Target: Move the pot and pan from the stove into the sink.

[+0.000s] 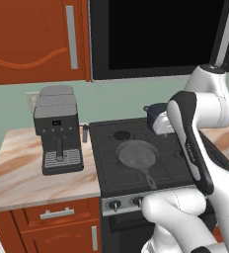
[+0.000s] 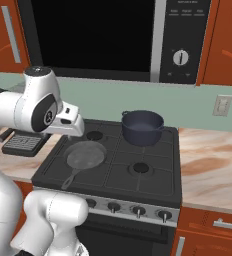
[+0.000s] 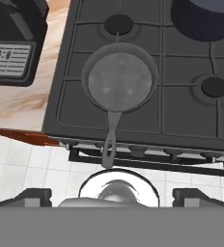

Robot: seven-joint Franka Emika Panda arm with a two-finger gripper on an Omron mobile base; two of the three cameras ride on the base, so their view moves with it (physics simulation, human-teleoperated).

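Left base view: shallow speckled grey frying pan (image 1: pixel 137 154) on black four-burner gas stove (image 1: pixel 109 168), front-left burner, handle twd the knobs. Right base view: deep blue-grey pot (image 2: pixel 142 127) on back-right burner. Hand view: gripper (image 3: pixel 112 197) over stove's front edge, tips spread wide, holding nothing.

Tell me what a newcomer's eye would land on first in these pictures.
First the white robot arm, bent high above the black four-burner gas stove. Next the shallow dark grey frying pan on the stove's front left burner, its long thin handle reaching past the front edge, and the deep blue-grey pot on the back right burner. To the stove's left, a black and grey coffee machine stands on the marbled beige counter.
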